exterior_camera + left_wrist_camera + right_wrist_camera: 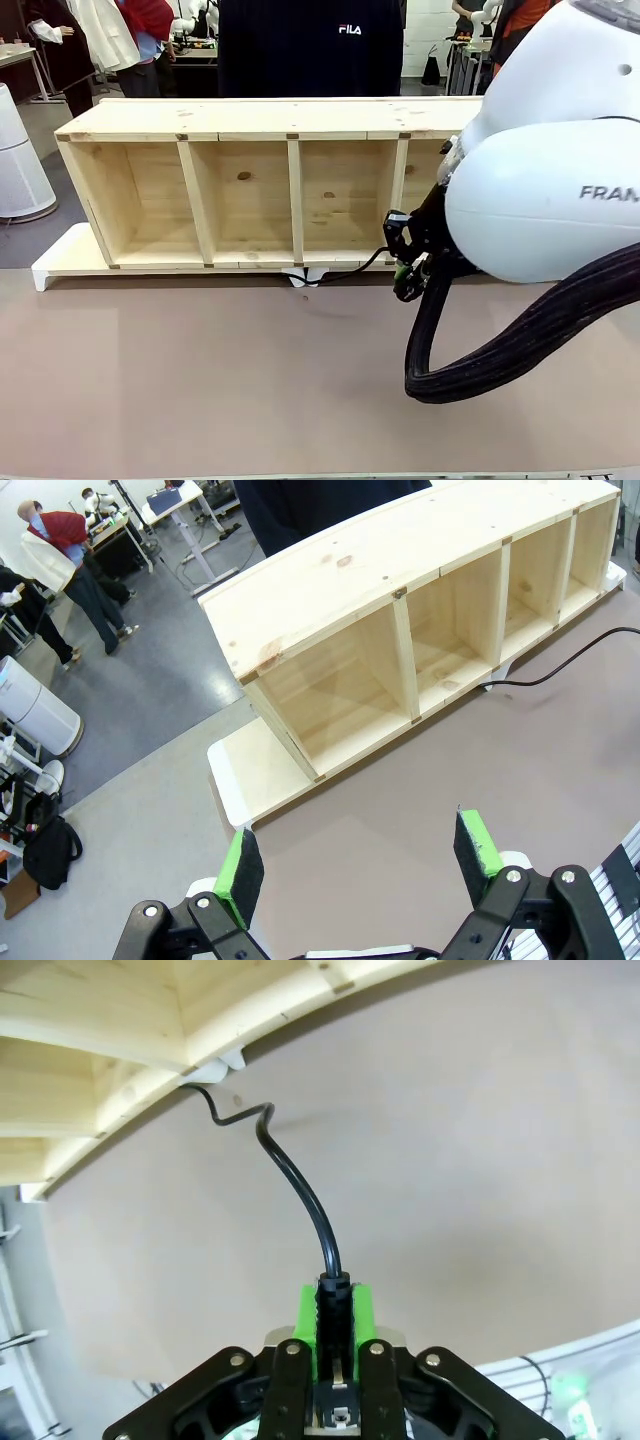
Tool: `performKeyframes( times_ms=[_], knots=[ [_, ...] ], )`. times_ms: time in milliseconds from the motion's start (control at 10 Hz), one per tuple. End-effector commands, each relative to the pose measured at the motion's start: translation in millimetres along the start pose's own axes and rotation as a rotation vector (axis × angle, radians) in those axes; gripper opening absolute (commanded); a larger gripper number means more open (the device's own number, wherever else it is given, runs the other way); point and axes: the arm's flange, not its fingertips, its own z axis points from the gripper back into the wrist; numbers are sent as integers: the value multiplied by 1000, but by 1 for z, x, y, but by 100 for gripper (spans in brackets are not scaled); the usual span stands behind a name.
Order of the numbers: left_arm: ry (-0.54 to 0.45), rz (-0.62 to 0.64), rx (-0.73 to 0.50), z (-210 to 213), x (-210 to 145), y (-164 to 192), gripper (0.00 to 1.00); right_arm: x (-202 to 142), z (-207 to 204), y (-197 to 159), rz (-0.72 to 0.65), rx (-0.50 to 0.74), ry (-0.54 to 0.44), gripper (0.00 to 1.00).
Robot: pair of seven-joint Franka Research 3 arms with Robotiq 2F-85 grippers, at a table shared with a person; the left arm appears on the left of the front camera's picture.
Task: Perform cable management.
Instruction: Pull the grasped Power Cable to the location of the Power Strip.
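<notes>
The thin black cable (357,267) rises through the air from the white feet under the wooden shelf's front edge to my right gripper (405,272). In the right wrist view the cable (300,1185) snakes from the white feet down between the green pads, where my right gripper (335,1310) is shut on its thicker black end. My left gripper (358,855) hangs high over the table's left part. It is open, its green pads (240,865) wide apart and holding nothing. From there a stretch of the cable (560,667) shows at the far right.
A long wooden shelf (245,120) with several open compartments lies across the far side of the brown table (200,380) on a white base. A person in a dark shirt (310,45) stands behind it. My right arm's thick braided hose (500,360) loops low at the right.
</notes>
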Motion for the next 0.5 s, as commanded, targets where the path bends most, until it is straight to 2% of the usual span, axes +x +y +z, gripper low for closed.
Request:
performKeyframes(
  times_ms=[0, 400],
  knots=[
    [-11, 13, -3, -1, 1, -1, 100, 1, -18, 7, 7, 5, -3, 16],
    [-11, 13, -3, -1, 1, -1, 100, 1, -18, 7, 7, 5, -3, 16]
  ],
)
